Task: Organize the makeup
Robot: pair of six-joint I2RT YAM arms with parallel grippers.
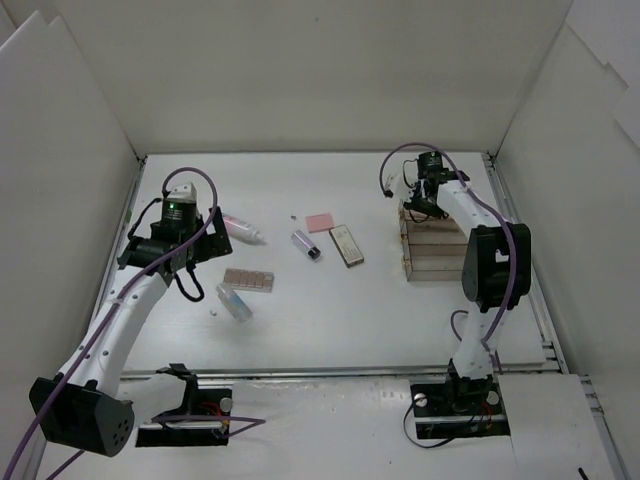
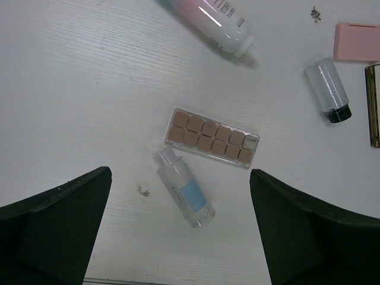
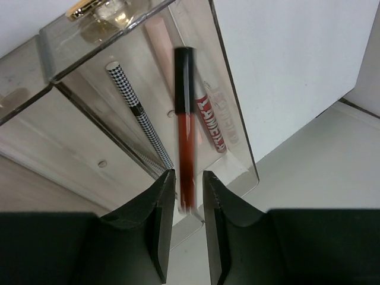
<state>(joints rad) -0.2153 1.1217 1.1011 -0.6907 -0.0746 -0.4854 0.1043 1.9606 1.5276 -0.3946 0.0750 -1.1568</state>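
My right gripper (image 3: 189, 175) (image 1: 425, 205) hangs over the far compartment of the clear tiered box (image 3: 53, 65) (image 1: 435, 250). Its jaws stand slightly open around a red pencil (image 3: 184, 119), a thin gap on each side, and the pencil's lower end is blurred. A houndstooth pencil (image 3: 139, 119) and a red-lettered tube (image 3: 211, 122) lie in the same compartment. My left gripper (image 2: 181, 172) (image 1: 209, 249) hovers wide open above a clear blue-labelled bottle (image 2: 185, 190) and the brown palette (image 2: 212, 138). The pink bottle (image 2: 214, 21), black-capped clear bottle (image 2: 328, 90) and pink square (image 2: 356, 41) lie on the table.
A long slim compact (image 1: 346, 245) lies right of the black-capped bottle. A gold handle (image 3: 101, 9) sits on the outside of the box. White walls (image 1: 60, 200) close in the table on three sides.
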